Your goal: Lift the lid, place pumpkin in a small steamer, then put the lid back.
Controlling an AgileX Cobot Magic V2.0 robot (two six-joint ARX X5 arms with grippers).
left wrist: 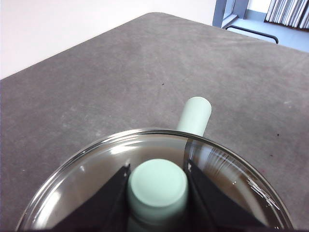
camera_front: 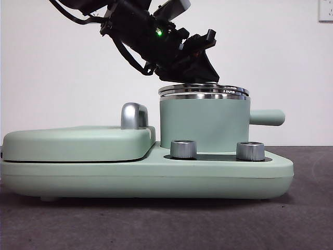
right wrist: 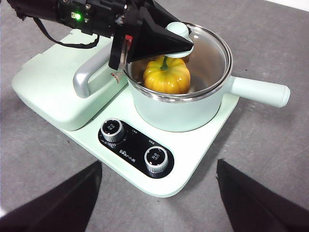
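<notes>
Left end effector (left wrist: 158, 186) grips lid (left wrist: 87, 186) knob; pumpkin (right wrist: 167, 77) inside small steamer (right wrist: 188, 113).

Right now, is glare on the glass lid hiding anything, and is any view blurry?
Left wrist view: white streaks glint on the round clear glass lid, held at its mint-green knob by the left pincer. Right wrist view: the glossy yellow-orange pumpkin shows clearly through the glass. Front view: sharp.

A plain white wall (camera_front: 62, 78) rises behind the dark grey felt-covered bench (camera_front: 156, 224), with a white wall socket (camera_front: 325, 10) high up and vertical blinds (left wrist: 289, 12) beyond.
</notes>
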